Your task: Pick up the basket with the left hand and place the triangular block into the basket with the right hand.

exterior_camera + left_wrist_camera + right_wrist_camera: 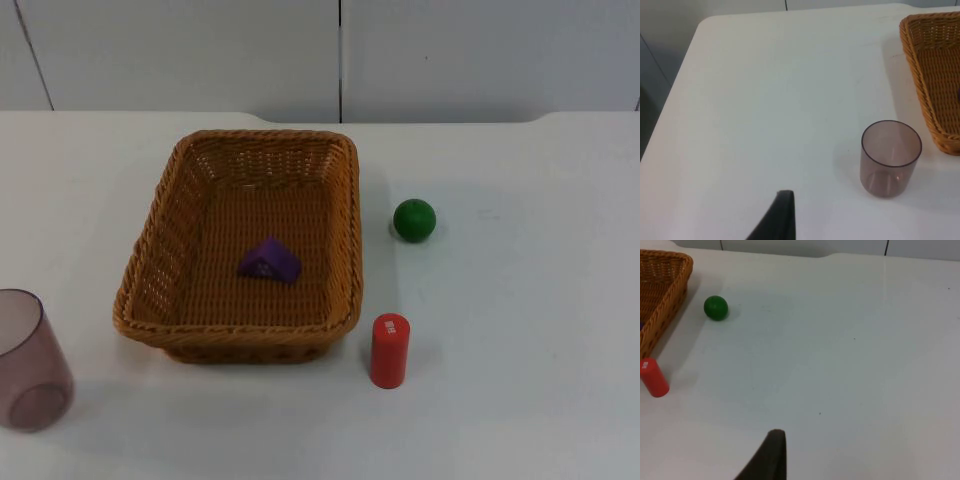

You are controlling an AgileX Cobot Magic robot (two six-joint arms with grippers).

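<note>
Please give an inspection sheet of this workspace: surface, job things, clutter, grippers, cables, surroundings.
Surface: white table, nothing spilled.
Job things: wicker basket stands on the table; purple triangular block lies inside it.
Clutter: green ball and upright red cylinder beside the basket; tinted cup on its other side.
Grippers: left gripper near the cup, right gripper over bare table; both apart from everything.
Cables: nothing seen.
Surroundings: grey partition wall behind.
</note>
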